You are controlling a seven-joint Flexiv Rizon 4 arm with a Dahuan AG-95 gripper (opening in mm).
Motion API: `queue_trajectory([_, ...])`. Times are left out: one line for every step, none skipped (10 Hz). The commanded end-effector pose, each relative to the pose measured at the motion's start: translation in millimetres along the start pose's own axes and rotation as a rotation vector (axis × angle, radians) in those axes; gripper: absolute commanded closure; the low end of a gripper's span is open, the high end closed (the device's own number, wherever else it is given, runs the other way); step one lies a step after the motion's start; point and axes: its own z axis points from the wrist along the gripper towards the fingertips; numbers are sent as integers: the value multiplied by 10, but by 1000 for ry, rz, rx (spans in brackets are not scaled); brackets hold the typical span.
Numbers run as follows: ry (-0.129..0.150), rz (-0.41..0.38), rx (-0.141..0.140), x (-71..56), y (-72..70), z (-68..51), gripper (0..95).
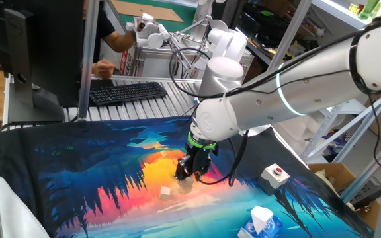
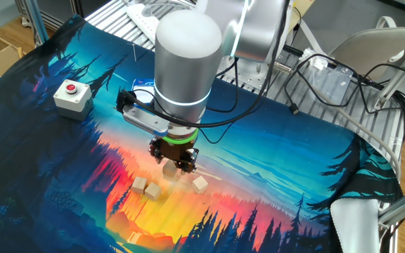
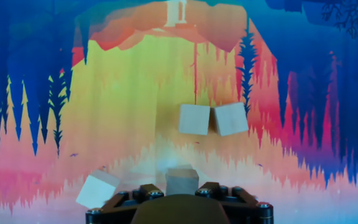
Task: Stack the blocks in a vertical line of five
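My gripper (image 3: 181,194) hangs low over the orange part of the painted cloth; it also shows in one fixed view (image 1: 192,170) and the other fixed view (image 2: 174,161). It is shut on one tan wooden block (image 3: 181,180), which sits between the fingers. The same block shows under the hand (image 2: 169,171). Two more blocks (image 3: 194,119) (image 3: 232,118) lie side by side on the cloth ahead of the gripper, touching or nearly so (image 2: 140,185) (image 2: 152,191). Another block (image 3: 98,190) lies alone close to the gripper's left (image 2: 200,184) (image 1: 165,192). The block at the gripper is stacked on another.
A white box with a red button (image 1: 274,175) (image 2: 72,95) stands on the cloth to one side. A white-and-blue tissue pack (image 1: 262,221) lies near the cloth's front edge. A keyboard (image 1: 127,91) and a person's hand (image 1: 104,66) are behind the cloth.
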Motion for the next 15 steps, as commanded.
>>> queue_trajectory([-1,7,6,11,-13,-51,0])
queue_trajectory([2,6,10,16,-24,-85,0])
queue_trajectory([9,14,13,38,-50,-166,0])
queue_trajectory([13,18,25,57,-72,-229,0])
queue_trajectory([21,26,32,78,-92,-282,0])
queue_trajectory([30,34,42,107,-120,-347,0])
queue_trajectory([46,40,45,166,-176,-462,0])
queue_trajectory([49,44,51,212,-220,-541,0])
queue_trajectory([57,48,74,280,-287,-644,0])
queue_trajectory([60,54,81,310,-316,-685,0])
queue_trajectory([69,65,94,349,-357,-735,0])
queue_trajectory([85,75,97,386,-395,-778,0])
queue_trajectory([103,82,95,409,-418,-804,0])
queue_trajectory([104,83,96,414,-424,-809,0])
queue_trajectory([103,85,98,418,-428,-813,0])
